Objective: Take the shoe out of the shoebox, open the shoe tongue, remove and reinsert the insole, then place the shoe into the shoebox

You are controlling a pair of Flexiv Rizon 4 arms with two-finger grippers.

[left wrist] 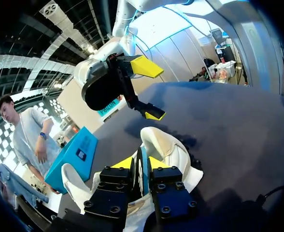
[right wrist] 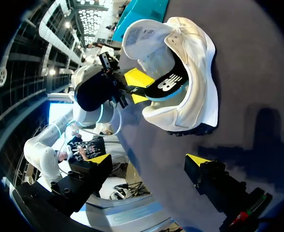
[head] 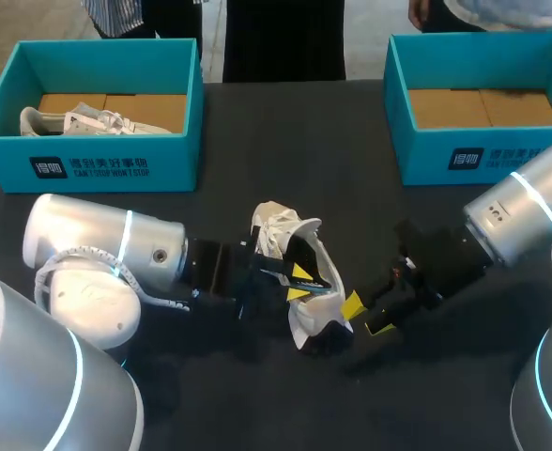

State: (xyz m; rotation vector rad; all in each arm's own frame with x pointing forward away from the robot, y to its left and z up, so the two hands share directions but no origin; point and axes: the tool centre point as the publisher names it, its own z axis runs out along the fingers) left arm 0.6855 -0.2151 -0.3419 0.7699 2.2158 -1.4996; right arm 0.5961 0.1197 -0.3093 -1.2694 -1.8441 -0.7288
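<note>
Resting just beside the spread jaws of the right gripper (head: 367, 318), the shoe (head: 274, 228) is found out of the box (head: 426, 155), tongue (right wrist: 143, 37) opened, its insole (right wrist: 168, 84) part-drawn and pinched in the jaws of the left gripper (head: 298, 283); reinsertion and boxing are judged yet to be done.

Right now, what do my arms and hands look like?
The left arm and right arm are silver-white cylinders with glowing blue rings; a white cable hangs by the left. The left hand and right hand are black with yellow tips.
</note>
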